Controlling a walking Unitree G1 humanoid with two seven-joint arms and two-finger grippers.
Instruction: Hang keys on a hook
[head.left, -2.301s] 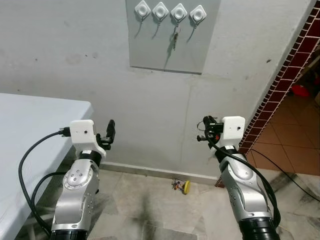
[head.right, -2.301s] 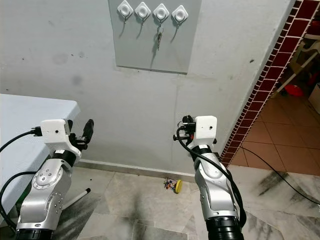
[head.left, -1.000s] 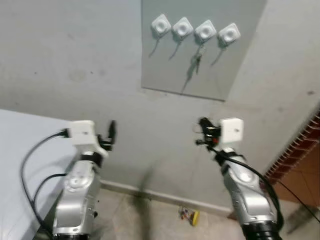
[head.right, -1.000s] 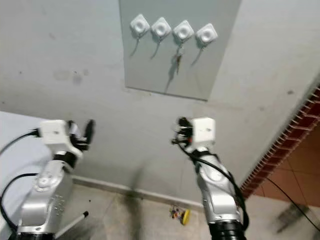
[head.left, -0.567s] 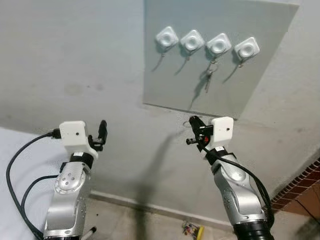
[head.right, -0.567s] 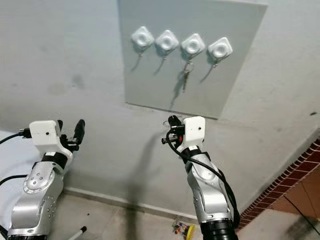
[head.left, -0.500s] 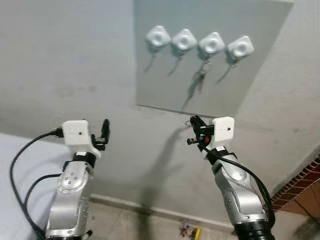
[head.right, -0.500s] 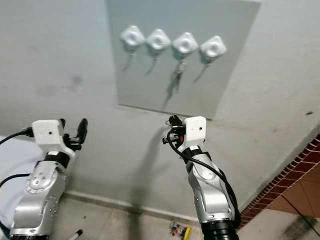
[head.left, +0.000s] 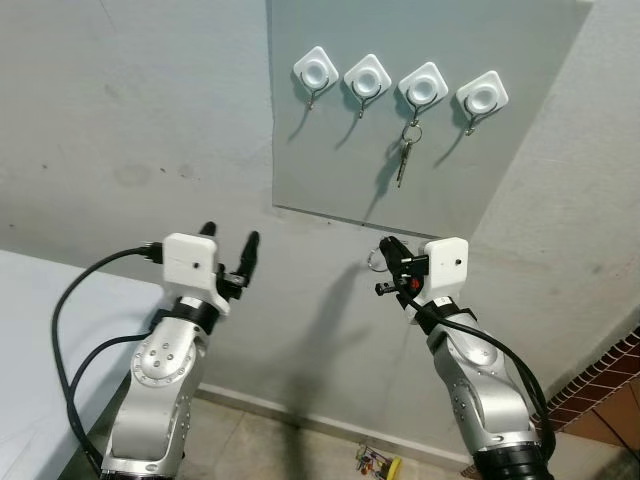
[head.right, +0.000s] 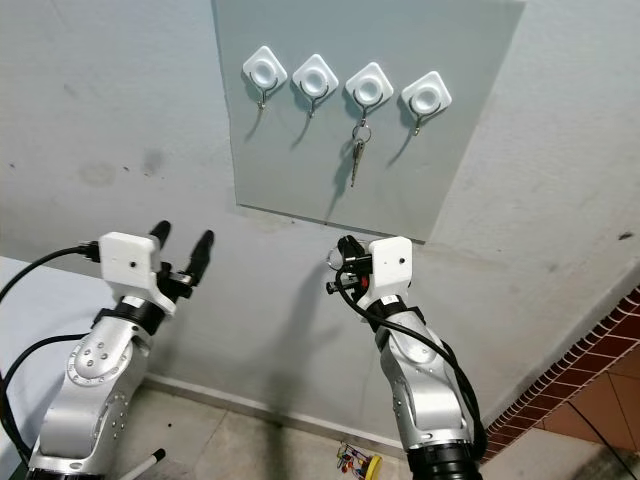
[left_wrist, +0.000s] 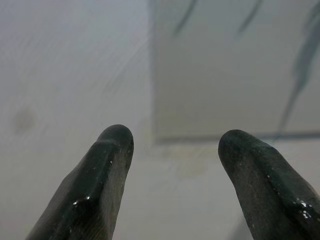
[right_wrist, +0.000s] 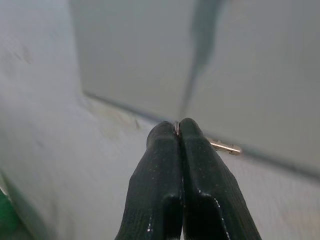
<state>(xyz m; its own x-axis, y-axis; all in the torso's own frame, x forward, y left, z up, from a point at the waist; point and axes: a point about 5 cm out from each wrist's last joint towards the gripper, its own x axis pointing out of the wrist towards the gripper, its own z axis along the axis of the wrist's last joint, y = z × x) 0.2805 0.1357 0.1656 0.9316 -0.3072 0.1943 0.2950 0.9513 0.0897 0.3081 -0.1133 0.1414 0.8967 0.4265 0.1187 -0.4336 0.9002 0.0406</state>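
A grey panel (head.left: 330, 150) on the wall carries a row of white hooks. One set of keys (head.left: 404, 160) hangs from the third hook (head.left: 423, 85) from the left. The other hooks, such as the rightmost one (head.left: 482, 95), are bare. Below the panel my right gripper (head.left: 385, 263) is shut on a key with a small ring (head.left: 373, 260). In the right wrist view the fingertips (right_wrist: 170, 135) are pressed together and the key's metal tip (right_wrist: 223, 146) sticks out sideways. My left gripper (head.left: 230, 238) is open, level with the right one and holding nothing.
A white table (head.left: 40, 300) stands at the lower left against the wall. A small bunch with a yellow tag (head.left: 378, 463) lies on the floor by the skirting. A red brick column (head.left: 600, 385) edges the wall at the lower right.
The view has shifted and sharpened on the panel. My left gripper has moved right and up, both fingers now spread apart. The right gripper stays shut on the key below the panel.
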